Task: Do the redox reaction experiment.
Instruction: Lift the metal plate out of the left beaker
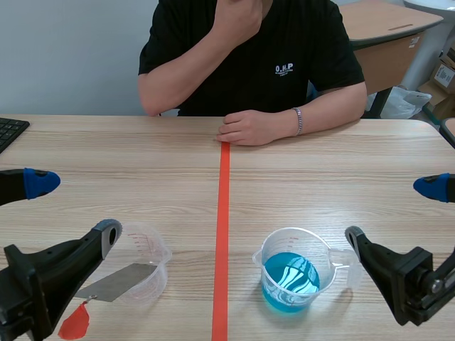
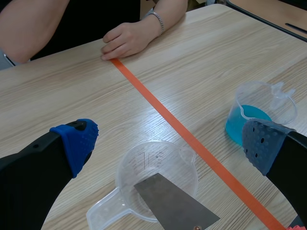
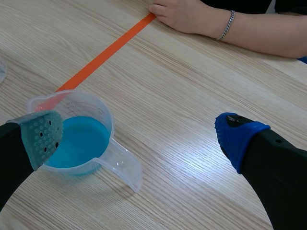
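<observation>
The left gripper (image 1: 71, 207) and right gripper (image 1: 393, 210) gape wide, holding nothing. A clear cup (image 1: 153, 245) with a metal blade (image 1: 117, 283) tipped into it sits near the left one, and the cup of blue liquid (image 1: 291, 273) near the right.

We take this for an office-like workroom: a wood-grain desk (image 1: 128, 170) with a black keyboard (image 1: 10, 131) at its edge, a second desk (image 1: 384, 25) behind the seated person (image 1: 256, 64), and cardboard boxes (image 1: 444, 77) beside it.
</observation>
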